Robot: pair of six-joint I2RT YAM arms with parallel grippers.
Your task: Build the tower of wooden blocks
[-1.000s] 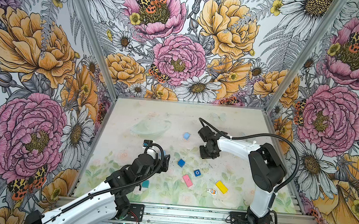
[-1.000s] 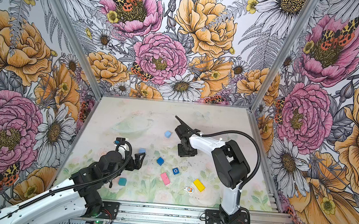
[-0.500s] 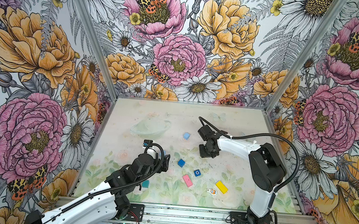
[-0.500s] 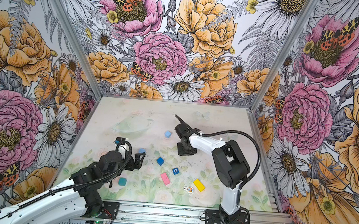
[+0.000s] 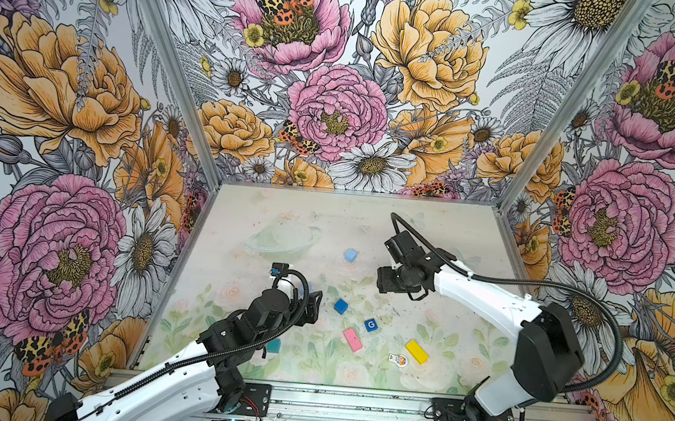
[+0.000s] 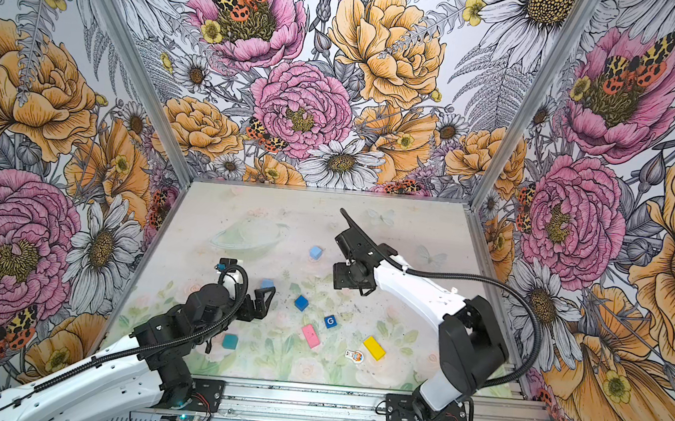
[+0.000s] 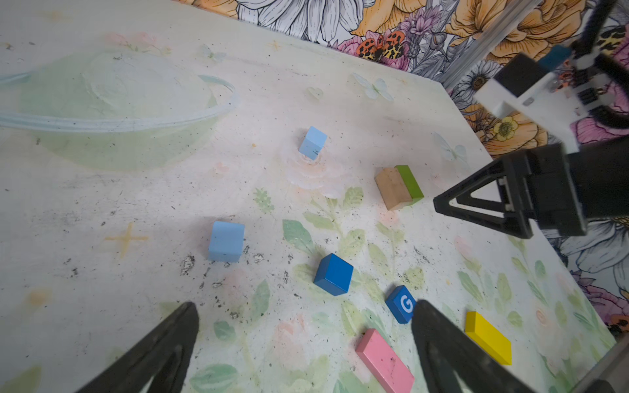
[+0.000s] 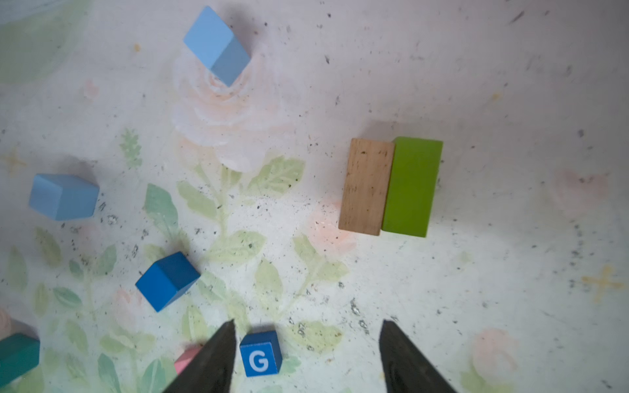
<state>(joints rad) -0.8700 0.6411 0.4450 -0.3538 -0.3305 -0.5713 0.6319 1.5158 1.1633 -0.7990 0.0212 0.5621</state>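
Floral walls box in a scuffed, pastel-painted table [image 5: 243, 220]. Near its middle the plain-wood oblong [image 8: 366, 186] and green oblong [image 8: 412, 186], matte and square-edged, lie touching along their long sides, likely the base. The right gripper [image 8: 308, 323] and left gripper [image 7: 304, 304] both stand open and empty. The next block should land flat across both oblongs, centred, since smooth painted faces probably slide.

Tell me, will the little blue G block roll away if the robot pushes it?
Probably not. The G cube has flat faces and sits flat on the table, so it would likely slide, not roll. It looks like solid painted wood, so probably stiff and light. Smooth paint might make it slippery.
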